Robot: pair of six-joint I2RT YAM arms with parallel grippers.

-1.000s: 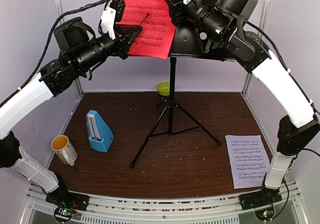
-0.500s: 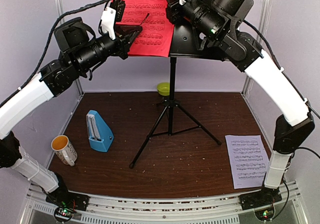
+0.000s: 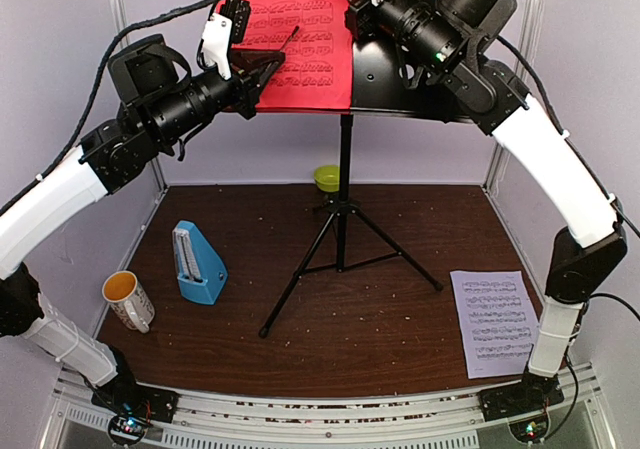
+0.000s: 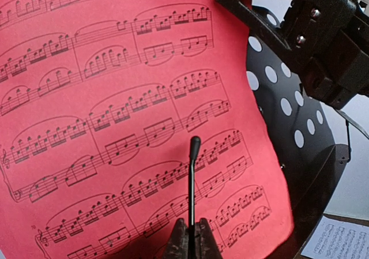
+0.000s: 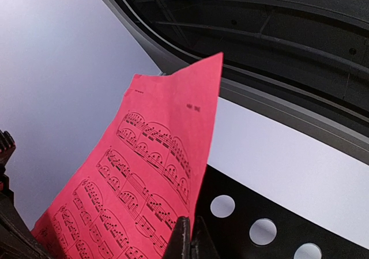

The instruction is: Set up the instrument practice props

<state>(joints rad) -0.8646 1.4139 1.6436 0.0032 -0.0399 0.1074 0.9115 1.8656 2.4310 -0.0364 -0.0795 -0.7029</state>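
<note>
partly off-frame, red sheet [image 3: 285,34] covers stand [image 3: 345,199]; left gripper [image 4: 190,239] pinches thin rod [image 4: 191,184].

no legible words or numbers; only printed music notation on the red sheet [image 4: 115,126] and the white sheet [image 3: 495,321]

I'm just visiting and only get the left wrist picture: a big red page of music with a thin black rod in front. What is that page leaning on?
Observer: The top view shows a black music stand on tripod legs behind it.
Operator: And the black lump at top right?
Observer: That is the right gripper; its own camera shows it shut on the edge of the red sheet.
Operator: Anything else around?
Observer: A blue metronome stands left of the stand, near a mug.
</note>
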